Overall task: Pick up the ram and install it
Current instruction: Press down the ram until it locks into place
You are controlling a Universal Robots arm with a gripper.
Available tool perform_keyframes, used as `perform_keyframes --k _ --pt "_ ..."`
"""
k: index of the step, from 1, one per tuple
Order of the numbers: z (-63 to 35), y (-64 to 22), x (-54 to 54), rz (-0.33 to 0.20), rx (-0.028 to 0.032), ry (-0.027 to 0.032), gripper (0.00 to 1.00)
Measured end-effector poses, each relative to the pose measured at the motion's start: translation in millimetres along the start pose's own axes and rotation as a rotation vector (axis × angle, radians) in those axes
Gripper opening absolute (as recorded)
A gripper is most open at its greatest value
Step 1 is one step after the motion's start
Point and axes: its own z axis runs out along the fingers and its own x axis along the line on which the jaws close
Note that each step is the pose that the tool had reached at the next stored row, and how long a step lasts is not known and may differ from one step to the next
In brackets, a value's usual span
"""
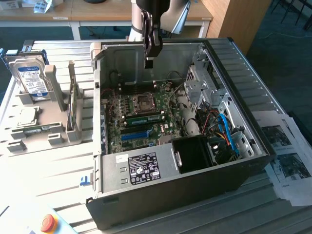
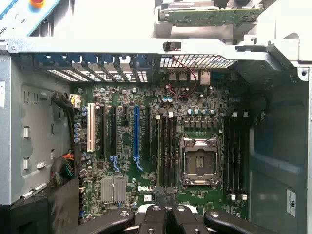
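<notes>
Closed jaws (image 2: 165, 214) hung above the motherboard (image 2: 161, 146), holding nothing visible; the ram (image 1: 71, 105) stood well aside, needing a square approach.

Open computer case (image 1: 170, 195) directly under my pincer, side panel off. Green motherboard (image 1: 141, 117) on its floor below me; bare CPU socket (image 2: 199, 162) just ahead of my pincer tip. Blue expansion slot (image 2: 136, 131) further off to one side. Black fan shroud (image 1: 195, 152) and blue cables (image 1: 226, 131) deeper in case. Silver hard drive (image 1: 31, 80) upright in grey holder (image 1: 44, 131), well apart from me, outside case. Red button (image 1: 47, 223), possibly emergency stop, far off. Printed papers (image 1: 287, 161) beyond case.
</notes>
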Motion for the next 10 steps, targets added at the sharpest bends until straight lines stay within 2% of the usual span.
perform_keyframes --k 10 --pt "2.7 0.0 0.0 0.0 0.0 -0.0001 0.1"
